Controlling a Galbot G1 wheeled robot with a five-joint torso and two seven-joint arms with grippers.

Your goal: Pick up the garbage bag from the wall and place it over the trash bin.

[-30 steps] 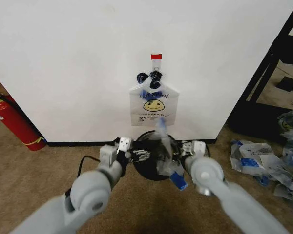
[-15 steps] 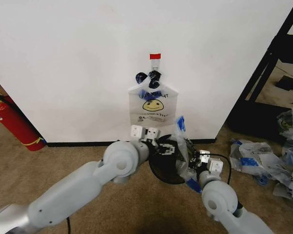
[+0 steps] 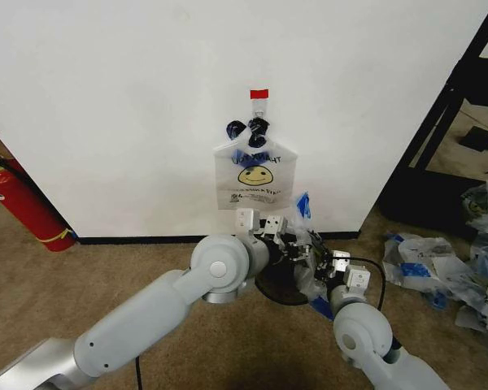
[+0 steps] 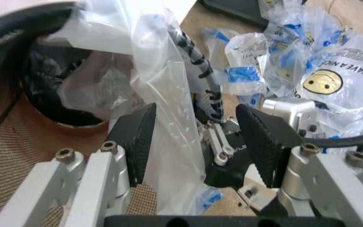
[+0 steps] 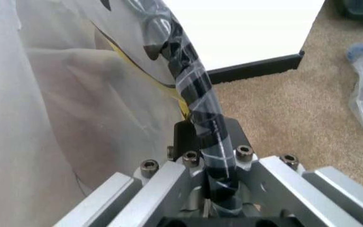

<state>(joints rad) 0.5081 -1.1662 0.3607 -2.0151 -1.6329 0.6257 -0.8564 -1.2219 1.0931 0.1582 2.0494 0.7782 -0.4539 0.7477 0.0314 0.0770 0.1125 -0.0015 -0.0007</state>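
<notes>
The garbage bag [image 3: 303, 236], thin and translucent with blue tape patches, hangs crumpled at the right side of the trash bin [image 3: 276, 286], a black mesh bin on the carpet by the wall. My right gripper [image 3: 324, 258] is shut on one taped, twisted handle [image 5: 200, 118] of the bag [image 5: 55, 118]. My left arm reaches across the bin. The left gripper [image 4: 197, 142] is open, with a fold of the bag [image 4: 168, 109] between its pads [image 4: 137, 137]. Part of the bag lies inside the bin [image 4: 5, 142].
A smooth smiley bag [image 3: 256, 175] hangs from a white hook on the white wall above the bin. A red fire extinguisher [image 3: 24, 203] stands at the left. A heap of white-and-blue bags [image 3: 464, 260] lies at the right, beside a black frame [image 3: 447, 122].
My left arm has swung right across the bin, bringing its gripper to the bag. The right arm and the bag have also shifted right.
</notes>
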